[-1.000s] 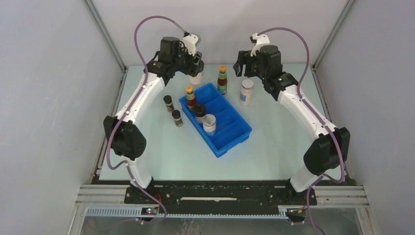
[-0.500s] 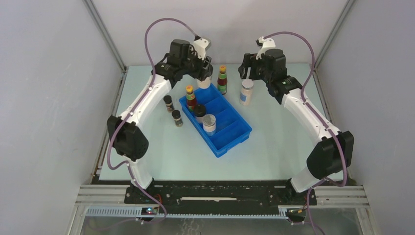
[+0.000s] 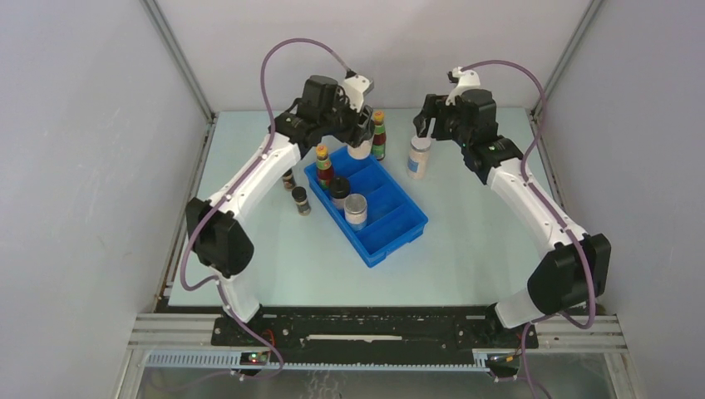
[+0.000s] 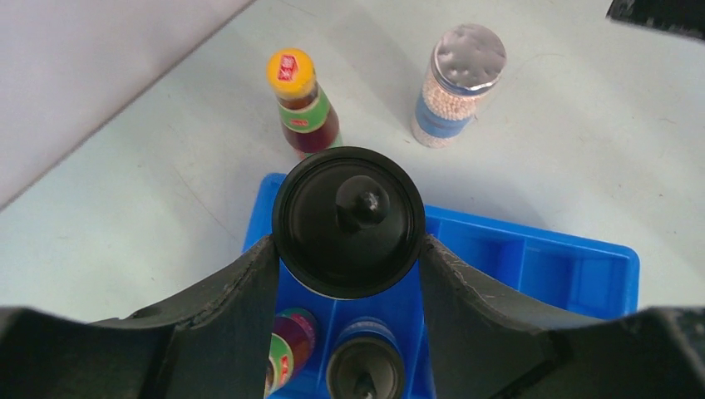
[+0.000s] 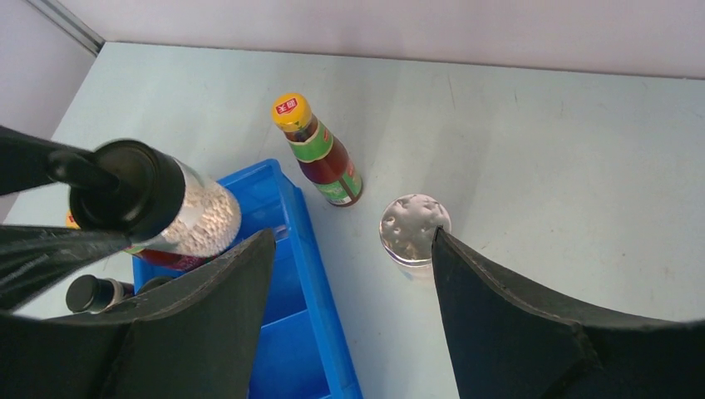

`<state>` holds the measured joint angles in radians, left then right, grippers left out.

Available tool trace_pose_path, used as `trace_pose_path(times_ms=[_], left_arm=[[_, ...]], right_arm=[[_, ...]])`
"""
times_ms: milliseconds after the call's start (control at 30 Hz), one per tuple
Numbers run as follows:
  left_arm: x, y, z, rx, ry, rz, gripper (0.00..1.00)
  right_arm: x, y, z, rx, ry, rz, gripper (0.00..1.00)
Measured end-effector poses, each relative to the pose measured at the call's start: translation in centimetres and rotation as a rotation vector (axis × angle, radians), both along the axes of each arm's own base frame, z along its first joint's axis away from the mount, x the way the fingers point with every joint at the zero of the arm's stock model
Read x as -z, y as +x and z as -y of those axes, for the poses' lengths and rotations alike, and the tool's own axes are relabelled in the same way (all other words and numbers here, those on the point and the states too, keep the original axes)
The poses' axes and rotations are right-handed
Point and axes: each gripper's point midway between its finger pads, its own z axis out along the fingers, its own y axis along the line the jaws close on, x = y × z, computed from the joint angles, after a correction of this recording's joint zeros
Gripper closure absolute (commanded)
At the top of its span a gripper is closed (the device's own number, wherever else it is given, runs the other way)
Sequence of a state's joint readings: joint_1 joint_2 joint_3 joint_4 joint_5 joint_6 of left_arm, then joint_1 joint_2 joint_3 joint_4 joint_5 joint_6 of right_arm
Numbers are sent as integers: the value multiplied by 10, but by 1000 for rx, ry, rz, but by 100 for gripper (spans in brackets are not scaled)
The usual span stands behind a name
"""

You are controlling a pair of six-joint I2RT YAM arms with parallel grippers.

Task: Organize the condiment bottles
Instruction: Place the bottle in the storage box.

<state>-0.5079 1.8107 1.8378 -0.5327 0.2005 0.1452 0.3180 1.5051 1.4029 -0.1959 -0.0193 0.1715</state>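
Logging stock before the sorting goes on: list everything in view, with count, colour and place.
tray: one, blue, divided, mid-table.
sauce bottles: two, dark red with yellow caps; one in the tray's far compartment, one on the table beyond the tray.
silver-topped jars: two, pale; one in the tray, one standing on the table to the tray's right.
black-lidded jar: one, dark, in the tray between the bottle and the silver-topped one.
spice jars: two, short, black lids, on the table left of the tray.
held jar: one, black lid, pale beads, over the tray's far end.
table: one, pale green.
left pincer: black, shut on the held jar.
right pincer: black, open, over the right-hand silver-topped jar.
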Motion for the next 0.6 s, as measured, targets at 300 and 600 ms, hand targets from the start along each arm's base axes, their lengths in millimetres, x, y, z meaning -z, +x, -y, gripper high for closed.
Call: trace_pose_path(times_ms=[300,600], left_arm=[[32,-31,5,16,10,-66,100],[32,-47,10,24,-28,-58,100]], right_arm=[[-9,-4,3,10,22,23,22],[0,-9,5,11,21,8,22]])
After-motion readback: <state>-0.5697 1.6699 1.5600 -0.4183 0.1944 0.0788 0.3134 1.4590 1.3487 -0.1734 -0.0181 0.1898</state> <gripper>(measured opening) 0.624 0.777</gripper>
